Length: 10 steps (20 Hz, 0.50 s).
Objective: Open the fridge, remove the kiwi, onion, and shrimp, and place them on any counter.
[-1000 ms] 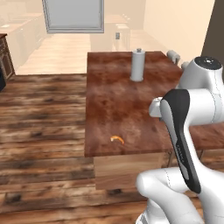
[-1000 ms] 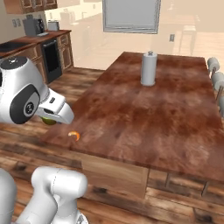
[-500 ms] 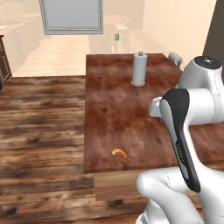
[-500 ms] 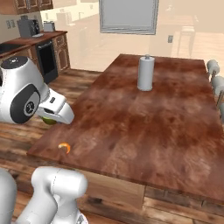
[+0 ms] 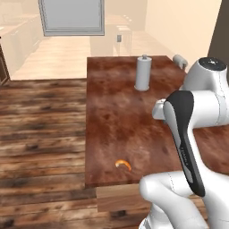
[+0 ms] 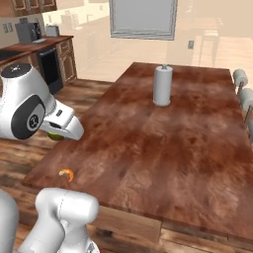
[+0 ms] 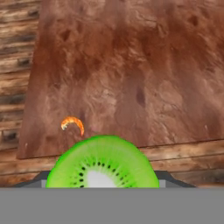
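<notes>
My gripper [image 6: 57, 134] is shut on the lime-green kiwi [image 7: 101, 164] and holds it in the air just off the near left corner of the counter [image 6: 163, 143]. In the hand view the kiwi's cut face covers the fingertips. The orange curved shrimp [image 5: 123, 164] lies on the dark reddish-brown counter top [image 5: 116, 112] close to its near edge, also visible as the shrimp [image 6: 66, 174] and the shrimp [image 7: 73, 124], a little ahead and to the left of the kiwi. The fridge and the onion are out of view.
A white paper towel roll [image 5: 143, 73] stands upright toward the far end of the counter. Stools [image 6: 242, 89] line the counter's right side. Dark cabinets with a stove [image 6: 49, 64] run along the left wall. Wooden floor [image 5: 40, 125] lies to the left.
The whole picture has shifted as the base drives toward the counter, so the counter and the shrimp look nearer. The kiwi stays in my gripper.
</notes>
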Tool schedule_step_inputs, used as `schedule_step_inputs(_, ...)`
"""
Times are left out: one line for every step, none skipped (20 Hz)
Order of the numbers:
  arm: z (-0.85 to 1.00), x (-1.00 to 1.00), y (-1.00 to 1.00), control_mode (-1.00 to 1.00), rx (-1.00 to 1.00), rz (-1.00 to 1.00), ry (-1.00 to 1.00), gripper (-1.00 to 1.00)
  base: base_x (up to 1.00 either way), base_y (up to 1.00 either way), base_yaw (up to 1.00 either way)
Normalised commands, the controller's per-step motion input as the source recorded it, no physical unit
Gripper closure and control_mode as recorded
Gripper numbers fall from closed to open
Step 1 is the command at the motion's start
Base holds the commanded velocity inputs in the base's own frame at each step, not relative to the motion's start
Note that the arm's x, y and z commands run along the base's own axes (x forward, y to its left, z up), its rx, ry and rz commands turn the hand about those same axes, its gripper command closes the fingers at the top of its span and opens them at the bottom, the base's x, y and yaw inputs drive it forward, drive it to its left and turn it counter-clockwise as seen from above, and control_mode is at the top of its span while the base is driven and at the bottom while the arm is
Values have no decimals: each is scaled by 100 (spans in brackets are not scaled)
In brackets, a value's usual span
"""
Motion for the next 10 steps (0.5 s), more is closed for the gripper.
schedule_step_inputs(0, 0, 0, 100, 0, 0, 0, 100, 47, 0, -1)
schedule_step_inputs(-28, 48, 0, -100, 3, -1, 0, 100, 0, 0, 0)
schedule_step_inputs(-30, 49, 0, -100, 3, -1, 0, 100, 0, 0, 0)
schedule_step_inputs(-30, 51, 0, -100, 3, 0, 0, 100, 0, 0, 0)
schedule_step_inputs(-34, 53, 0, -100, 3, 0, 1, 100, 0, 0, 0)
schedule_step_inputs(-34, 49, 0, -100, 3, 0, 1, 100, 0, 0, 0)
schedule_step_inputs(-34, 47, 0, -100, 3, 0, 1, 100, 0, 0, 0)
schedule_step_inputs(-35, 49, 0, -100, 3, 0, 2, 100, 0, 0, 0)
schedule_step_inputs(-35, 47, 0, -100, 3, 0, 2, 100, 0, 0, 0)
schedule_step_inputs(-36, 51, 0, -100, 3, 0, 3, 100, 0, 0, 0)
